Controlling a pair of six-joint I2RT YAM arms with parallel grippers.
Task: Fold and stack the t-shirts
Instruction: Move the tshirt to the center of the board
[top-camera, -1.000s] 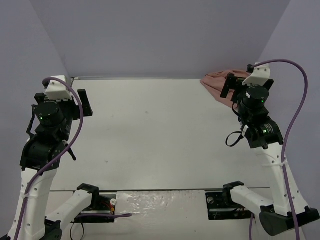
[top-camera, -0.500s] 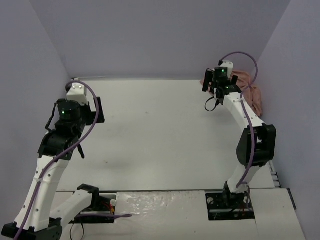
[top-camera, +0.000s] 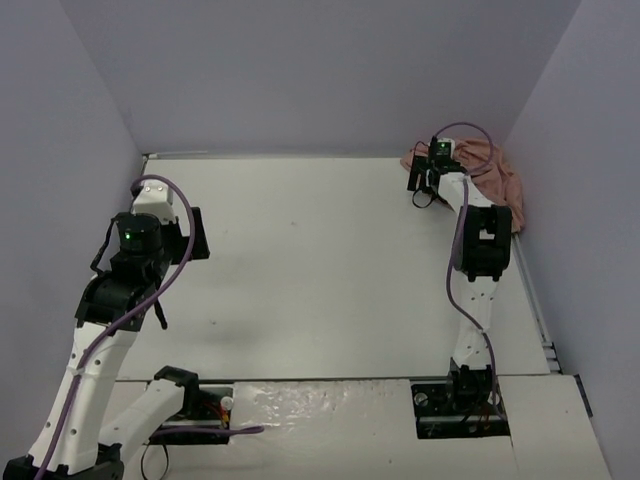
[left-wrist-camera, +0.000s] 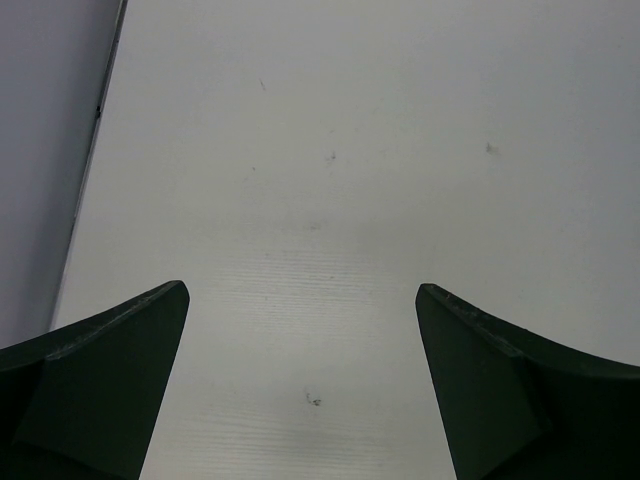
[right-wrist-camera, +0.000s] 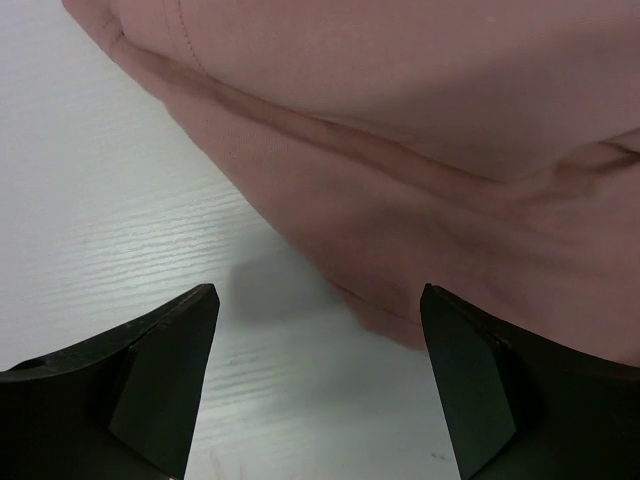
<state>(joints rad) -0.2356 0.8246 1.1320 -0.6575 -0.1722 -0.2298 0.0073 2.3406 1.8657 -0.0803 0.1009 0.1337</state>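
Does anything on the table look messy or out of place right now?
The pink t-shirt lies bunched in a rumpled heap at the far right corner of the table, not spread flat for folding. Nothing else stands out.

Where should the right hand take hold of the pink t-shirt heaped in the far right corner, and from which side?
Grip the loose edge of the t-shirt that lies on the table, coming in low from the heap's open-table side. The cloth tapers to a thin rounded lip there, and the open right hand faces it.
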